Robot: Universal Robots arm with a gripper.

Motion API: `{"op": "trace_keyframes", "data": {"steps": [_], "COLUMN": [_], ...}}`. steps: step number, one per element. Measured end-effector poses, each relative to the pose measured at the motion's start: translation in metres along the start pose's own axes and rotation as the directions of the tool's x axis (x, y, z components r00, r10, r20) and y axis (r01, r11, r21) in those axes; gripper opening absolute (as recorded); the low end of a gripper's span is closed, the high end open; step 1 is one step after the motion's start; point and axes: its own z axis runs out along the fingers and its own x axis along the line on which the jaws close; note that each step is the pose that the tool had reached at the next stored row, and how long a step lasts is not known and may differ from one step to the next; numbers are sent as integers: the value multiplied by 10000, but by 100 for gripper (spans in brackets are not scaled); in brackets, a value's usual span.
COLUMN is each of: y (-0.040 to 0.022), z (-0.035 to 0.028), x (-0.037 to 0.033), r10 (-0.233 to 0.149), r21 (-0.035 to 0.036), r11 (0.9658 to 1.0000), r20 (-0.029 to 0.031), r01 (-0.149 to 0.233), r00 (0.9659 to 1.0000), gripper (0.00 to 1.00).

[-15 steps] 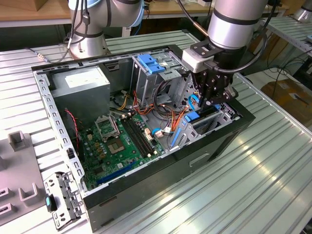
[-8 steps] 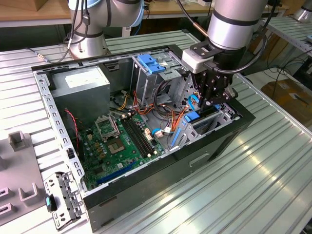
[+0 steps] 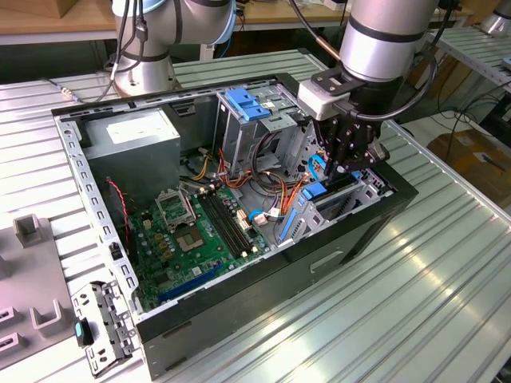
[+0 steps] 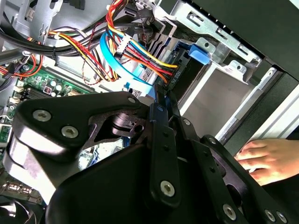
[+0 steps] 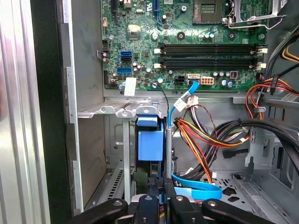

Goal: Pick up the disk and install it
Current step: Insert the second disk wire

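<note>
Gripper: the black 2-finger gripper (image 3: 345, 163) sits at the top of the drive bay in the open black computer case (image 3: 239, 335), fingers (image 5: 154, 196) nearly together.
Grasp: I cannot tell whether they clamp anything.
Disk: the flat silver-black hard drive with blue plastic rails (image 5: 150, 140) stands edge-on in the bare-metal drive bay (image 5: 117, 112), directly ahead of the fingertips.
Hazard: the flat blue data cable (image 5: 198, 189) and orange-yellow wire bundle (image 4: 140, 51) lie just beside the bay.
Technique: judged, press straight along the rails; keep wires clear.
Bystander: a hand (image 4: 264, 158) rests outside the case.

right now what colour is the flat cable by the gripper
Blue; the flat cable shows best in the first wrist view.
</note>
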Motion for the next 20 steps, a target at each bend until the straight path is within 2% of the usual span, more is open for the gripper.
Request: {"op": "trace_keyframes", "data": {"steps": [4, 10, 15, 18, 19, 20], "y": [2, 7, 8, 8, 6, 2], "z": [15, 50, 57, 58, 50, 16], "x": [-1, -2, -2, -3, -2, 1], "r10": [0, 7, 9, 10, 10, 9], "r21": [0, -1, -1, 0, 1, 0], "r11": [10000, 10000, 10000, 10000, 10000, 10000], "r20": [3, 52, 65, 73, 78, 73], "r01": [0, -7, -9, -10, -10, -9], "r00": [10000, 10000, 10000, 10000, 10000, 10000], "gripper": [16, 16, 16, 16, 18, 24]}}
